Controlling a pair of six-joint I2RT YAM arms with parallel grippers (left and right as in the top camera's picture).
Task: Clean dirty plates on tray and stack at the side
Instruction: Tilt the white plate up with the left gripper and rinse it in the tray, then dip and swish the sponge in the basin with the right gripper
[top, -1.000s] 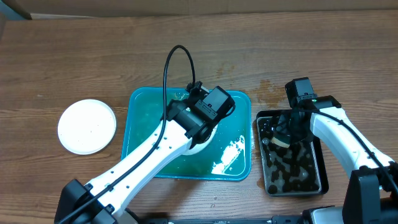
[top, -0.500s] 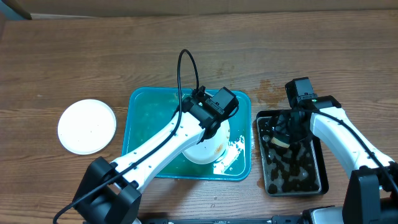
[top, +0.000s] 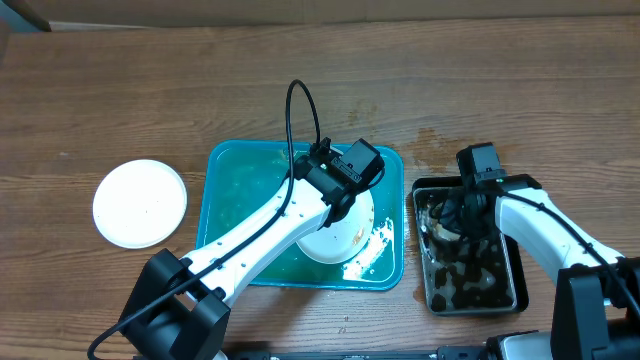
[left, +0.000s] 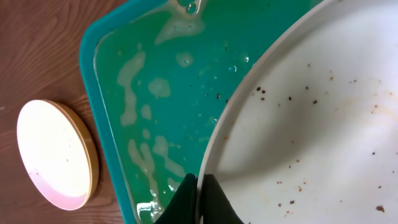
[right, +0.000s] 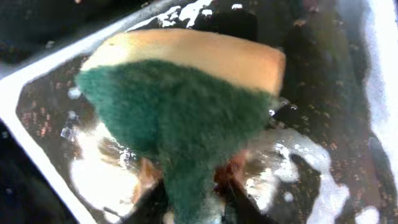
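The teal tray (top: 235, 190) lies at the table's centre, wet with soapy streaks; it also shows in the left wrist view (left: 161, 112). My left gripper (left: 199, 182) is shut on the rim of a white plate (left: 311, 124) speckled with brown crumbs and holds it over the tray's right half (top: 338, 238). A second plate (top: 140, 203), white on top with a yellowish edge (left: 53, 152), lies on the table left of the tray. My right gripper (right: 193, 199) is shut on a green-and-yellow sponge (right: 186, 93) over the black tray (top: 505, 290). No third plate can be made out.
The black tray (right: 323, 124) right of the teal tray holds dark, foamy water and brown bits. A damp stain (top: 432, 145) marks the wood behind it. Bare wooden table lies beyond and to the left.
My left arm has shifted right over the tray with the white plate, which now shows more. My right gripper has moved slightly left with the sponge inside the black tray.
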